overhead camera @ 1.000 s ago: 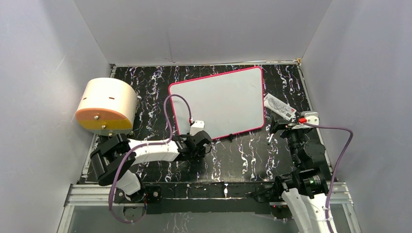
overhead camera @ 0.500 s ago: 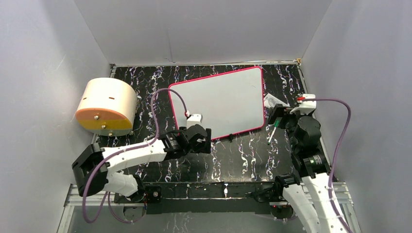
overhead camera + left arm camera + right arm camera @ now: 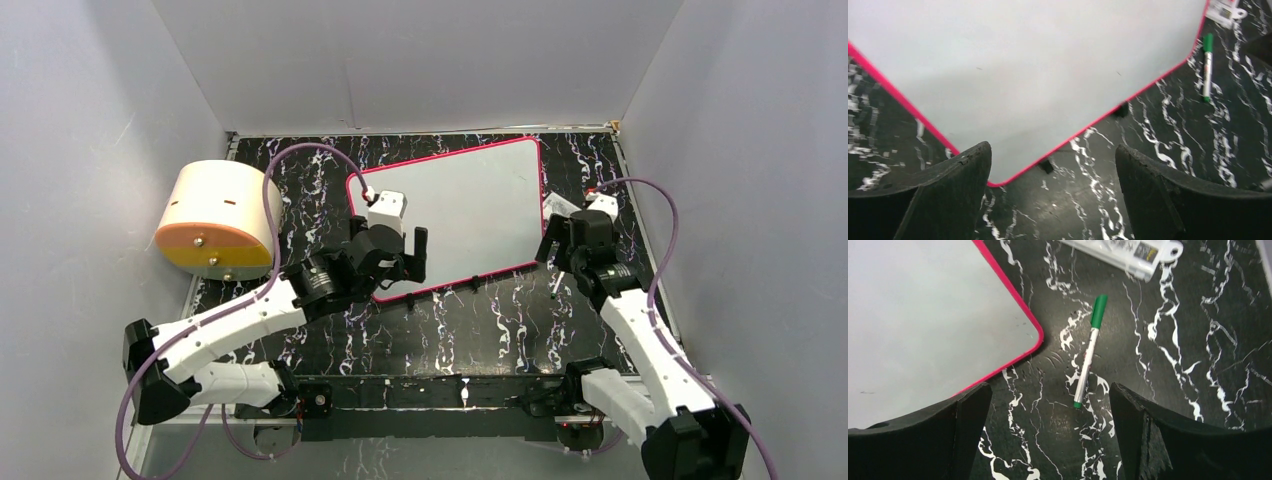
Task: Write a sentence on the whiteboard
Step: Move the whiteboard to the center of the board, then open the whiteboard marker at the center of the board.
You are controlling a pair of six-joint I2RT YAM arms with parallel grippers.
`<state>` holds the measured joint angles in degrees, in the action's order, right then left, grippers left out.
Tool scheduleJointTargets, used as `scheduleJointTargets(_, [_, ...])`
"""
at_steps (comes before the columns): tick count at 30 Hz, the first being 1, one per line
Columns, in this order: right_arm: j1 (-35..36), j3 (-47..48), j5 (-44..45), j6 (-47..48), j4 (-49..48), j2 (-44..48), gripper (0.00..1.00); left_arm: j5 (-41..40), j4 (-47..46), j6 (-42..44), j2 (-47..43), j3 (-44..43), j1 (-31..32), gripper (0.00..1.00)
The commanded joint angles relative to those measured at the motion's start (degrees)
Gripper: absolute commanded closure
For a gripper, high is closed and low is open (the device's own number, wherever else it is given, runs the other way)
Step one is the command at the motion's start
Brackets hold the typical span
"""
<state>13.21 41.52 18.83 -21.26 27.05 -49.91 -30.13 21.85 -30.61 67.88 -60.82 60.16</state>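
Left gripper (image 3: 1050,150) is shown released: its two black fingers are spread wide and nothing is gripped between them. It is held above the near left corner of the board (image 3: 470,205), and that rounded corner is framed between the fingers in the left wrist view. Right gripper (image 3: 1048,387) is likewise spread open with nothing grasped. It is poised over the table (image 3: 500,330) just off the board's near right corner.

The board is laid flat on the black, white-veined table, toward the far side. It is turned slightly, so that its right end is set farther back than its left. A thin pink-red rim is seen around it, and its face is shown as plain white in all three views.

A marker (image 3: 1089,352) with a white barrel and a green cap is laid on the table just beside the board's near right corner, apart from the rim. From above it is framed between the right gripper's fingers. Its cap is pointed away from the robot, toward a small white packet (image 3: 1123,250) laid near the board's right edge. A cream drum (image 3: 215,215) with an orange face is set at the table's left side, well apart from the board.
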Motion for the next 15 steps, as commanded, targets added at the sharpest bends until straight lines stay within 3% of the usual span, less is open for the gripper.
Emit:
scheduleJointTargets(1, [-0.4, 3.3, 2.6, -4.5, 2.7, -5.9, 0.05, -8.1, -0.1, 8.9, -2.2, -1.4, -2.4, 0.09])
scheduleJointTargets(10, [-7.7, 1.2, -3.5, -6.2, 0.9, -15.4, 0.33, -6.8, -5.9, 13.4, -10.0, 2.6, -10.4, 0.09])
scheduleJointTargets(15, [-8.4, 1.6, -4.2, -6.6, -0.8, -20.6, 0.41, -6.4, -10.3, 16.7, -17.0, 7.2, -11.6, 0.09])
